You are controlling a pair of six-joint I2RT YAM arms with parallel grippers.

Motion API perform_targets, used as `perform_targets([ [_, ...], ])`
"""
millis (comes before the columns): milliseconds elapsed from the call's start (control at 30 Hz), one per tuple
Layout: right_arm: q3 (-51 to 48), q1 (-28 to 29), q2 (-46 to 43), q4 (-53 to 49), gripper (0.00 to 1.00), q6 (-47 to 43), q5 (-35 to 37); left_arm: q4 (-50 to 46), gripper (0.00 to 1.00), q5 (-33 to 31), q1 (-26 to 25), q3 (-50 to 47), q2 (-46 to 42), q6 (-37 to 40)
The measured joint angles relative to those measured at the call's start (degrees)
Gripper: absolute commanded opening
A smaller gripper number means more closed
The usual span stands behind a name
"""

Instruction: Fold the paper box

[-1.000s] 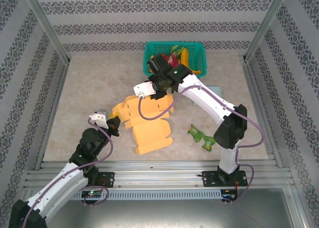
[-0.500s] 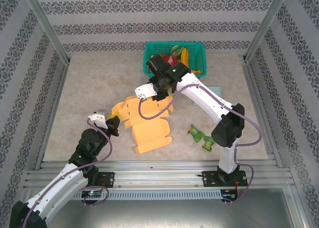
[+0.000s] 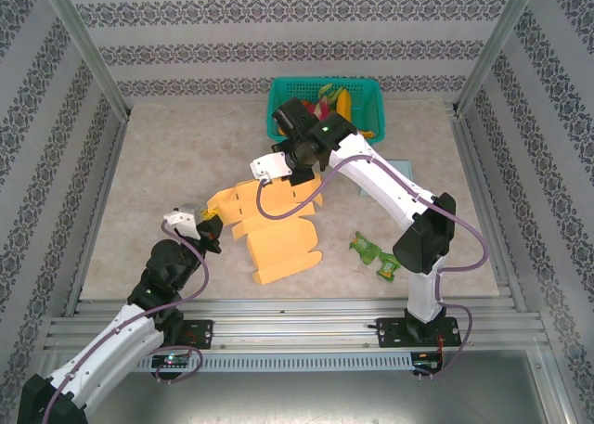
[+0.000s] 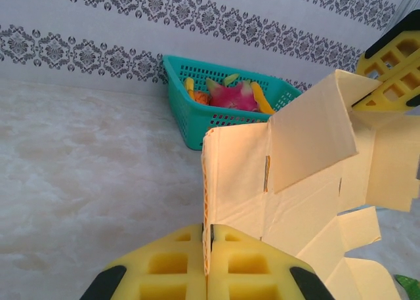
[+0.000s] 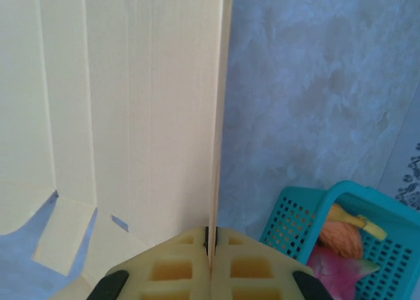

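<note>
Box (image 3: 283, 243) at mid-frame above the bench (image 3: 167, 155). The left pincer (image 3: 211, 229) is clamped on the box's upper-left flap and the right pincer (image 3: 299, 175) on its upper edge (panel upright there). The sheet spans the two grips, lower left to upper right.

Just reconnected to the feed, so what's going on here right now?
Both arms hold the orange paper box, a mostly open blank above the table. The left fingers are shut on its left edge; the right fingers are shut on a raised panel at its far side, near the teal basket. The box is not yet folded into shape.
</note>
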Motion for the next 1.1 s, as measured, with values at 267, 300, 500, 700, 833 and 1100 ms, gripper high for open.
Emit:
perform_targets([
  [267, 0.70, -0.28, 1.01, -0.20, 0.00, 1.60, 2.56, 0.04, 0.35, -0.20, -0.22, 0.00, 0.50, -0.28],
  [300, 0.46, -0.46, 1.01, 0.15, 0.00, 1.81, 2.80, 0.04, 0.35, -0.17, -0.26, 0.00, 0.44, -0.31],
  [500, -4.59, -3.08, 0.81, 2.95, 0.00, 2.64, 3.17, -0.07, 0.39, -1.90, -0.28, 0.02, -0.09, -1.25],
  [700, -12.35, -5.95, -2.40, 5.75, 0.00, 2.49, 2.93, -2.54, 0.41, -5.05, -0.28, 2.69, 5.84, -3.28],
  [833, -16.33, -6.69, -5.77, 8.52, 0.00, 1.90, 2.95, -4.11, 0.45, -3.82, -0.28, 6.82, 12.09, -4.68],
  [1100, -20.72, -7.43, -8.50, 14.69, 0.00, 1.77, 3.21, -4.22, 0.41, 6.05, -2.97, 9.33, 10.27, -12.41],
])
